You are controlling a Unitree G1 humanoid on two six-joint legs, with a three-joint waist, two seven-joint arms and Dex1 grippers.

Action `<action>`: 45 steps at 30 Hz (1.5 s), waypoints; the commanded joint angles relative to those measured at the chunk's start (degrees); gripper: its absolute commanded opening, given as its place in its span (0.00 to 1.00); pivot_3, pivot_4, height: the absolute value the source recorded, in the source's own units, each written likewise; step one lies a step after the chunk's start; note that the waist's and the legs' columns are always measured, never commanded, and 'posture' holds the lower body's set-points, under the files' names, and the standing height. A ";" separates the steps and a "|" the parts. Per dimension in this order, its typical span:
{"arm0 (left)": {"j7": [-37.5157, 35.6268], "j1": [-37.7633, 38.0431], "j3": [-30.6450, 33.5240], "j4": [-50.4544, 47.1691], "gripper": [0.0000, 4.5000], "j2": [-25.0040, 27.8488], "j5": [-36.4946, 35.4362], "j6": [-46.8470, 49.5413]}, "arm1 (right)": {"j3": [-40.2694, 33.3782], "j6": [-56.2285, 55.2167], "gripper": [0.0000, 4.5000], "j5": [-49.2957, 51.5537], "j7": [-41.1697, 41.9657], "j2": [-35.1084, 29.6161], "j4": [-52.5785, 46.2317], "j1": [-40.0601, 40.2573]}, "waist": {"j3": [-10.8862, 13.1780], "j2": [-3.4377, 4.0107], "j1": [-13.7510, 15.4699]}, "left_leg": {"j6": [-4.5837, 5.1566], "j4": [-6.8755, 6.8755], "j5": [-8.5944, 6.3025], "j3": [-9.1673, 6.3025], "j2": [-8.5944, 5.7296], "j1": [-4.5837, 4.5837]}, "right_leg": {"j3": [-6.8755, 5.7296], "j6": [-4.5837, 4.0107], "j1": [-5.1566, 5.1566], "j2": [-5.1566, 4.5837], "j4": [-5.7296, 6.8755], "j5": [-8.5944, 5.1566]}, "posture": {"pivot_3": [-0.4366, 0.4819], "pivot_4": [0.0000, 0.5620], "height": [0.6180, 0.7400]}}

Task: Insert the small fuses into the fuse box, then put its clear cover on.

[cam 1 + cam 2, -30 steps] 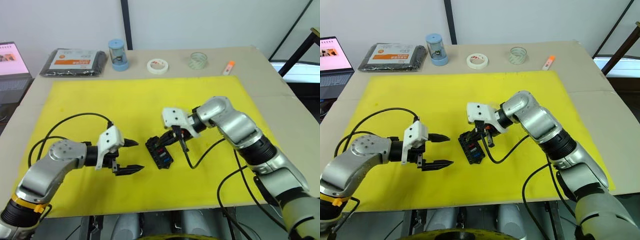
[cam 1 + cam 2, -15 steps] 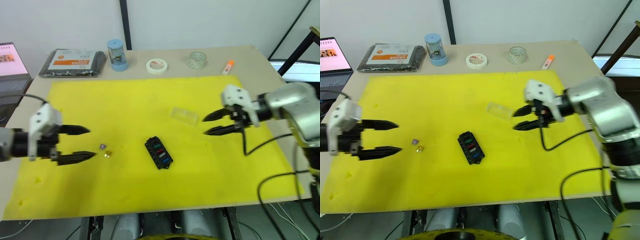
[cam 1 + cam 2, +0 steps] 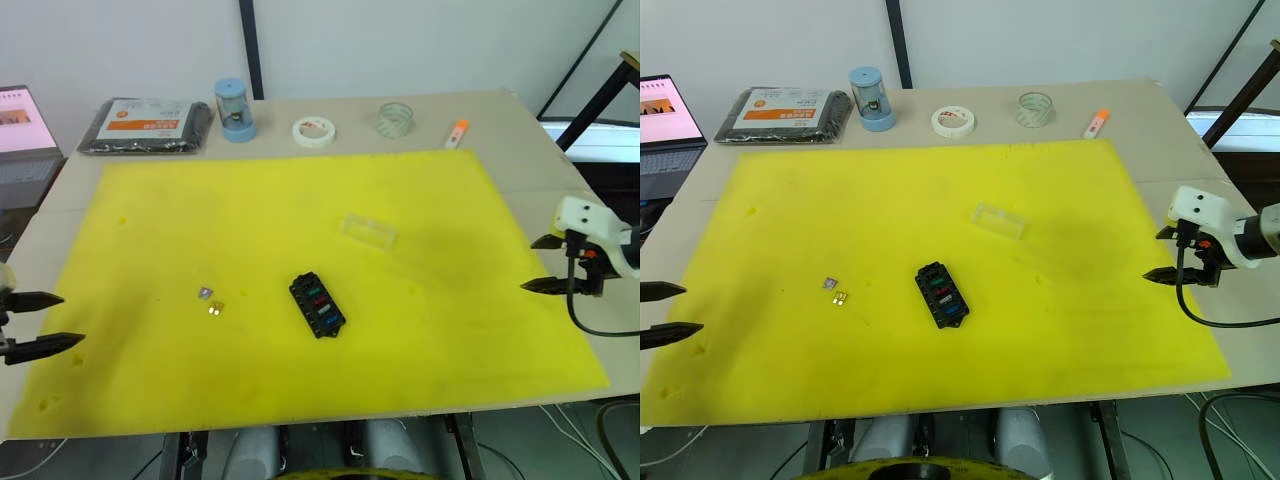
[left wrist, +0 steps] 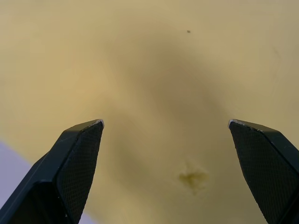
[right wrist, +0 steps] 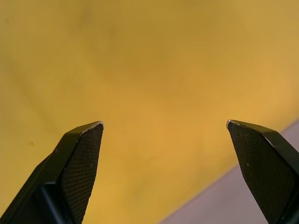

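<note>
You are looking at both tools gaping empty: your left tool and right tool are hovering over opposite mat edges. The small black plastic fuse box is lying well apart between them, the clear rectangular plastic cover nearer your right tool, two tiny loose fuses nearer your left.

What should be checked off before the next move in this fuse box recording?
1. Left gripper free to grasp: ok, open and holding nothing, at the yellow mat's left edge.
2. Right gripper free to grasp: ok, open, at the mat's right edge.
3. Fuse box reachable: ok, lying uncovered near mid-mat, coloured fuses in some slots.
4. All fuses inserted: not ok, two loose fuses lie on the mat to the box's left.
5. Clear cover ready: ok, lying apart from the box, farther back on the mat.
6. Empty slots left for both loose fuses: cannot tell.
</note>
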 commanded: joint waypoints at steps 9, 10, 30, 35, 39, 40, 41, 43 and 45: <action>0.45 -7.35 -5.74 -12.58 1.00 -3.33 -7.41 9.19 | -1.09 11.14 1.00 7.39 0.43 7.94 -18.65 -8.68 | 0.01 0.07 0.00 | -0.05 0.01 0.03 0.00 0.05 -0.01 | 0.03 0.04 -0.02 0.03 0.03 0.03 | 0.48 0.27 1.00; 0.48 -7.84 -6.46 -14.37 1.00 -3.87 -8.54 10.91 | -0.56 13.07 1.00 8.25 0.28 9.38 -21.06 -9.84 | 0.00 0.06 -0.04 | -0.06 0.01 0.03 -0.01 0.05 -0.03 | 0.04 0.04 -0.03 0.03 0.05 0.03 | 0.48 0.27 1.00; -2.57 -29.29 -25.21 0.83 1.00 -7.96 -18.94 44.00 | 20.32 26.07 1.00 9.88 -7.02 40.86 -30.91 -31.68 | -0.13 -0.18 0.02 | -0.29 0.06 0.17 -0.17 -0.17 -0.13 | 0.02 0.04 0.01 0.15 0.24 0.03 | 0.48 0.27 1.00; -1.98 -31.84 -28.67 4.51 1.00 -10.23 -17.21 45.95 | 20.75 26.10 1.00 10.18 -6.58 40.90 -32.26 -31.34 | -0.14 -0.20 -0.01 | -0.30 0.09 0.17 -0.19 -0.17 -0.13 | 0.03 0.04 0.05 0.14 0.24 0.03 | 0.48 0.27 1.00; -1.58 -32.71 -30.91 4.66 1.00 -12.04 -16.48 47.37 | 20.66 26.32 1.00 10.20 -6.55 40.62 -32.90 -31.08 | -0.14 -0.20 -0.10 | -0.30 0.09 0.18 -0.19 -0.16 -0.12 | 0.03 0.04 0.03 0.15 0.26 0.04 | 0.48 0.27 1.00; -1.38 -32.78 -31.23 4.48 1.00 -12.38 -16.22 47.32 | 20.65 26.39 1.00 10.21 -6.56 40.56 -33.04 -31.07 | -0.14 -0.20 -0.09 | -0.30 0.09 0.18 -0.19 -0.16 -0.11 | 0.03 0.04 0.03 0.15 0.27 0.04 | 0.48 0.27 1.00; -1.06 -33.06 -31.41 4.55 1.00 -12.93 -16.04 47.33 | 20.62 26.49 1.00 10.23 -6.56 40.50 -33.18 -31.07 | -0.14 -0.20 -0.09 | -0.31 0.09 0.18 -0.19 -0.16 -0.10 | 0.03 0.04 0.03 0.15 0.28 0.04 | 0.48 0.27 1.00; -0.55 -33.72 -31.94 4.79 1.00 -13.70 -15.51 47.12 | 20.56 26.64 1.00 10.25 -6.61 40.34 -33.56 -31.06 | -0.14 -0.20 0.04 | -0.31 0.09 0.18 -0.19 -0.16 -0.09 | 0.03 0.04 0.04 0.15 0.28 0.04 | 0.48 0.27 1.00; -0.39 -34.35 -32.23 5.84 1.00 -14.32 -14.90 46.89 | 20.46 26.74 1.00 10.30 -6.63 40.23 -33.80 -31.08 | -0.14 -0.21 0.18 | -0.31 0.11 0.18 -0.21 -0.17 -0.10 | 0.03 0.04 0.07 0.13 0.27 0.04 | 0.48 0.27 1.00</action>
